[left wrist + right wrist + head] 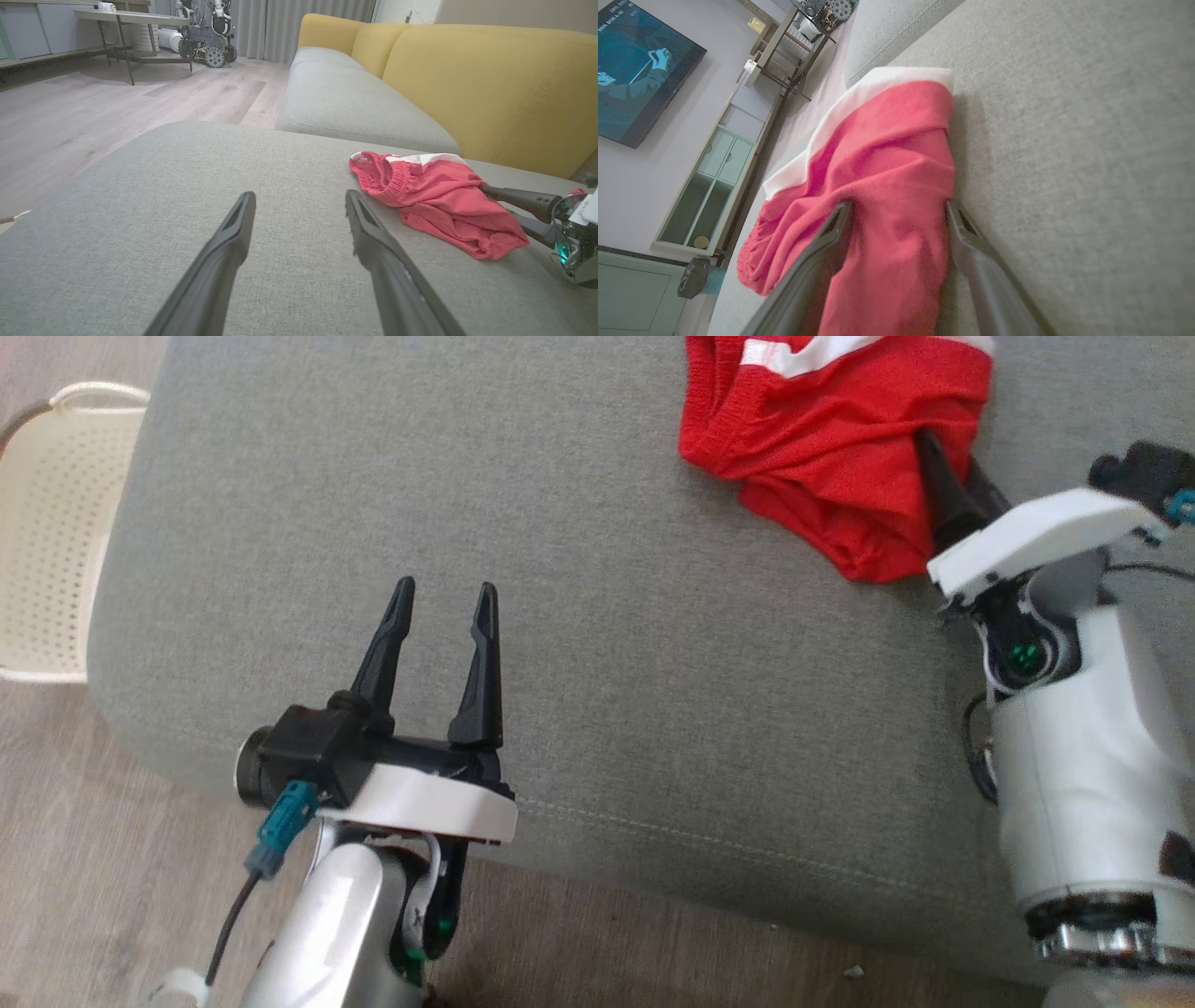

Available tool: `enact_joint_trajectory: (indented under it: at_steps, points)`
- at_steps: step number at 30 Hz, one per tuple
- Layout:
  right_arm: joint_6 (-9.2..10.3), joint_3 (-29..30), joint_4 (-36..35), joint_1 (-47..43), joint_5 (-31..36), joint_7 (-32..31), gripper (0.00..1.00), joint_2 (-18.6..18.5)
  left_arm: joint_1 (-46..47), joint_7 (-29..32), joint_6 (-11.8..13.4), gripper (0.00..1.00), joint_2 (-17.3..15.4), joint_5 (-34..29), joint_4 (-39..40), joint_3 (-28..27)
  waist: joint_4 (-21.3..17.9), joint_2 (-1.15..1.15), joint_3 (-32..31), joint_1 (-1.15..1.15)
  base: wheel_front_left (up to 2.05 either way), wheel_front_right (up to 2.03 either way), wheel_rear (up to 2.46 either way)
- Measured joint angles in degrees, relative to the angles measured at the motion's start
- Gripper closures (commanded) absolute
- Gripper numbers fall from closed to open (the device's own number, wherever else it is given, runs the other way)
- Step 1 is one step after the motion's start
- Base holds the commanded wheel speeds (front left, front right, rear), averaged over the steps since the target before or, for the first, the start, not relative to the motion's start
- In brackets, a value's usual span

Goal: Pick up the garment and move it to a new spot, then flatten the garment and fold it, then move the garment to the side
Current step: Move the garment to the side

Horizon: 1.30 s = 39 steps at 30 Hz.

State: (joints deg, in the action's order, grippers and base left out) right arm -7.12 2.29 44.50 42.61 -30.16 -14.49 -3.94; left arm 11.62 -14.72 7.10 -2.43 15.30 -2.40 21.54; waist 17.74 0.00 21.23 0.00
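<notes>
Garment [831, 439], red with white trim, crumpled at far right of grey cushion [597, 663]. Right jaws released, spread wide, fingers [938, 485] astride garment's near edge, red cloth lying between them, not pinched. Left jaws released too, empty, fingers pointing far over bare cushion at near left, well apart from garment. White perforated basket [56, 523] on wood floor [93, 877] at far left, just beside cushion. Yellow sofa back [490, 84] beyond garment.
</notes>
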Motion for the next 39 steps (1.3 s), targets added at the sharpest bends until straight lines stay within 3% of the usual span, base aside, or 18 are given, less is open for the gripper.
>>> enact_joint_trajectory:
  at_steps: [5,6,7,8,15,24,30,39]
  points:
    - [0.01,0.0,2.77,3.26,-0.24,-0.54,0.0,-0.54,0.6,0.0,0.49,0.0,-0.01,0.01,0.01,0.3,0.96,0.0,0.89,0.0,0.0,0.0,0.0]
    - [0.01,-0.38,3.05,3.64,-0.26,-0.54,0.33,-0.59,0.62,0.0,0.54,0.0,-0.01,0.01,0.01,0.33,0.99,0.0,1.01,0.0,0.0,0.0,0.0]
    - [0.01,-0.76,3.33,3.94,-0.27,-0.53,0.79,-0.6,0.68,0.0,0.55,0.0,-0.01,0.01,0.01,0.37,0.98,0.0,1.09,0.0,0.0,0.0,0.0]
    - [0.01,-1.25,3.58,4.16,-0.13,-0.38,1.0,-0.62,0.8,0.0,0.59,0.0,-0.01,0.01,0.01,0.4,0.92,0.0,1.12,0.0,0.0,0.0,0.0]
    - [0.01,-8.91,4.02,4.35,6.65,5.32,1.0,-2.49,1.85,0.0,0.79,0.0,0.0,0.0,0.02,0.2,-0.72,0.0,0.62,0.0,0.0,0.0,0.0]
    - [0.01,-16.47,1.67,3.16,9.49,8.67,1.0,-7.25,1.88,0.0,0.23,0.0,-0.01,-0.76,-0.01,-0.77,-5.06,0.0,-0.51,0.0,0.0,0.0,0.0]
    - [0.0,-23.5,-4.16,3.15,9.36,7.89,1.0,-13.34,3.07,0.0,-1.57,0.0,-0.01,-2.27,-0.46,-1.66,-10.51,0.0,-0.62,0.0,0.0,0.0,0.0]
    - [0.0,-27.48,-12.43,4.54,5.53,3.91,1.0,-23.58,9.31,0.0,-4.24,0.0,0.03,-5.97,-0.6,-2.14,-18.17,0.0,3.04,0.0,0.0,0.0,0.0]
